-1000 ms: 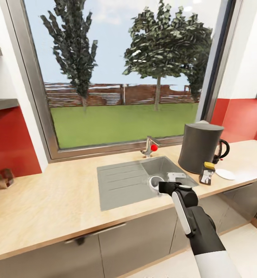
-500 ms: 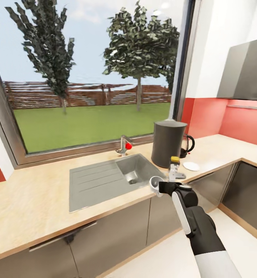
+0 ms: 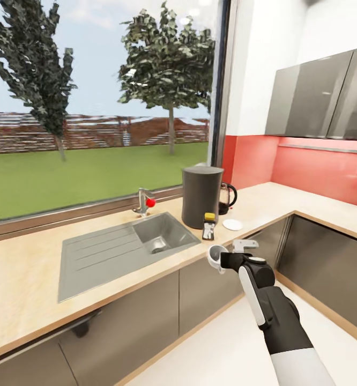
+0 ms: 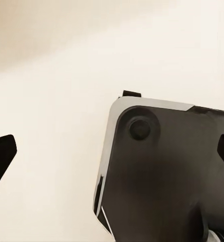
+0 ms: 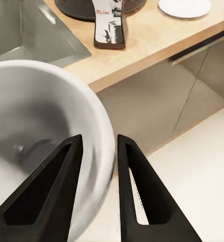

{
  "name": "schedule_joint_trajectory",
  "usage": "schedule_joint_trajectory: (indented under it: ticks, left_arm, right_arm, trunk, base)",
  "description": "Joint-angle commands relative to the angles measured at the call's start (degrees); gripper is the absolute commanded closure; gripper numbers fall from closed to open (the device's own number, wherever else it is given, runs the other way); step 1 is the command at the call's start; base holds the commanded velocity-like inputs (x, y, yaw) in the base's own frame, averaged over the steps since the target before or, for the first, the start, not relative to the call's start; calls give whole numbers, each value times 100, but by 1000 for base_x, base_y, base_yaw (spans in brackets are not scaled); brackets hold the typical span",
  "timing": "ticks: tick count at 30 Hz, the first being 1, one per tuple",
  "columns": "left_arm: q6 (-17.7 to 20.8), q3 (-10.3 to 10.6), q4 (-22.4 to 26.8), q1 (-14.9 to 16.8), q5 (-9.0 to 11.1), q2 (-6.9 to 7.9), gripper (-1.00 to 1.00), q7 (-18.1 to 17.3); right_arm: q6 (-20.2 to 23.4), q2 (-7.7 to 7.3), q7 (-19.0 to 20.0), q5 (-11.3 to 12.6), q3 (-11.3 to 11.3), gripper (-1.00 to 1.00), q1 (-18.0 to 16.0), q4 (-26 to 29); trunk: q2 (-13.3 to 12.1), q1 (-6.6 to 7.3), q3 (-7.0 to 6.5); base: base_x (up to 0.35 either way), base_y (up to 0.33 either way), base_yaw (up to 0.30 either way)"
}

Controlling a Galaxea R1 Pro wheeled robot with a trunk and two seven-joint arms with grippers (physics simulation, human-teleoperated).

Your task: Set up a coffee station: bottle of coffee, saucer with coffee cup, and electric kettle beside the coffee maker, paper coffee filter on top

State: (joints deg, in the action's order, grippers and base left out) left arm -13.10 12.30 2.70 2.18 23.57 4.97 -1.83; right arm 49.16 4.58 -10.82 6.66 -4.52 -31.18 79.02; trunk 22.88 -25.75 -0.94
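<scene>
One cup: coffee cup [image 3: 216, 257] rim pinched by right hand [image 3: 225, 261], carried short of desk [image 3: 34, 279].
Saucer [image 3: 232, 224]: right of coffee maker [image 3: 201, 196], awaiting cup.
Left hand: open and empty.

A bright kitchen with a big window.

Through the window [image 3: 93, 102] I see green grass, two trees, a brown fence and blue sky. A grey sink [image 3: 122, 246] with a tap [image 3: 142, 201] sits below it. The wall [image 3: 307, 171] is red, with white above. Shiny grey cupboards [image 3: 318, 96] hang up high. More grey cupboard doors [image 3: 146, 316] stand over the pale floor [image 3: 221, 354].
</scene>
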Motion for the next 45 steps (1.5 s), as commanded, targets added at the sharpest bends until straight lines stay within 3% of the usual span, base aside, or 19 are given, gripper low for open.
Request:
schedule_joint_trajectory:
  ticks: [1, 11, 16, 20, 45]
  left_arm:
    - [-18, 44, -6, 2, 60, 3, -100, -19]
    - [-17, 44, -10, 2, 60, -5, -100, -19]
    - [-17, 44, -11, 2, 60, -5, -100, -19]
    - [-17, 44, -14, 2, 60, 2, -100, -19]
    - [-16, 35, -15, 2, 60, -14, -100, -17]
  right_arm:
    - [13, -2, -51, 64, -5, 100, -2, 1]
    - [6, -20, -51, 47, -5, 100, -2, -18]
    - [-1, -18, -51, -273, -7, 100, -2, -19]
    - [-9, -13, -51, -366, -16, 100, -2, -19]
    - [-12, -10, -51, -393, -3, 100, -2, -16]
  trunk:
    - [4, -4, 2]
    - [4, -4, 2]
    - [4, -4, 2]
    - [4, -4, 2]
    - [4, -4, 2]
  base:
    - [164, -225, -30]
    - [63, -261, -3]
    - [7, -271, 0]
    - [114, -257, 0]
    - [216, -213, 0]
